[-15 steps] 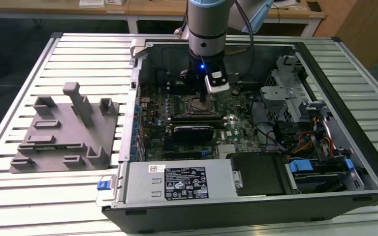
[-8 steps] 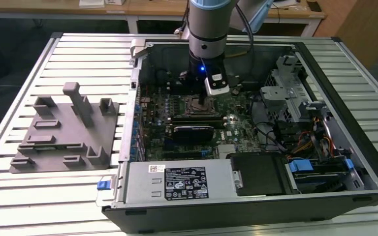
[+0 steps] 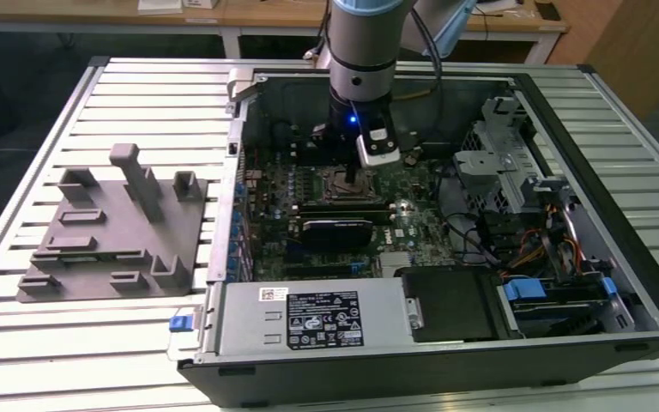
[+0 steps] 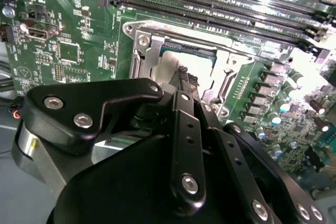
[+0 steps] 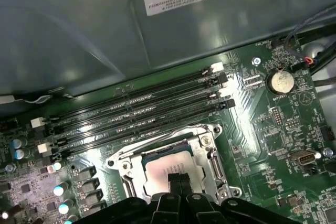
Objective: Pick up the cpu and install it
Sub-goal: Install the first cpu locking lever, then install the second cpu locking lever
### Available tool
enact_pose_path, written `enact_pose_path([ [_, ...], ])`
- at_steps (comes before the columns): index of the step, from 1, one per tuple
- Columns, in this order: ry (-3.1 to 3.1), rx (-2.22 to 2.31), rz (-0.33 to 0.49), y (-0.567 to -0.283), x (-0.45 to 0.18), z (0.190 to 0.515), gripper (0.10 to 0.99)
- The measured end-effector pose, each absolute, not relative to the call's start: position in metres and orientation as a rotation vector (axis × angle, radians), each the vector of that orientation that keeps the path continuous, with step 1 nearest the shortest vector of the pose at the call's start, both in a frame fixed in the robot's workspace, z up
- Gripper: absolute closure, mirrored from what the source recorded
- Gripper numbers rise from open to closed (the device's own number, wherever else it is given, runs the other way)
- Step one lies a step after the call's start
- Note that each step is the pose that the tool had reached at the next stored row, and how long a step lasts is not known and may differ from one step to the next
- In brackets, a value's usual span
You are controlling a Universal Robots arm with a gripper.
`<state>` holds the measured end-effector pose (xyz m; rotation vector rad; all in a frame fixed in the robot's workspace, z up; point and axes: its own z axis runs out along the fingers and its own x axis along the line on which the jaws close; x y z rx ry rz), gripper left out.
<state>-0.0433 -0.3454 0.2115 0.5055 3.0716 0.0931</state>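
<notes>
Silvery-white metal marks the cpu [image 5: 167, 170], which lies flat inside the socket frame [image 5: 207, 148] on the green motherboard [image 5: 273, 124], with the frame's metal border close around all its sides. The claw [image 5: 178, 181] stands directly over the chip, its two dark fingertips [image 4: 184, 77] pressed together at the chip's top face; whether they actually touch it cannot be made out. In both wrist views the claw's black linkage covers the near part of the chip and socket. Just beyond the socket run the long black memory slots [image 5: 136, 111], and past them rises the grey wall of the computer case [image 3: 306, 335], so room on that side is tight. In the exterior view the arm [image 3: 362, 51] drops steeply into the open case, leaving the socket beneath it mostly in view; drive bays and cables [image 3: 535, 232] crowd the exterior view's right. On the slatted tabletop [image 3: 135, 94], at the exterior view's left, sits the grey block fixture [image 3: 112, 232], close beside the case.
</notes>
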Motion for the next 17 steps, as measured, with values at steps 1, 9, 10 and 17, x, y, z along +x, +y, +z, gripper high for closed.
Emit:
enact_pose_path([
  [1, 3.072, 0.505, 0.093, -0.345, -0.043, 0.214, 0.98],
  [9, 3.072, 0.505, 0.093, -0.345, -0.043, 0.229, 0.98],
  [10, 3.072, 0.505, 0.093, -0.345, -0.043, 0.229, 0.98],
  [17, 3.072, 0.506, 0.092, -0.345, -0.043, 0.231, 0.98],
])
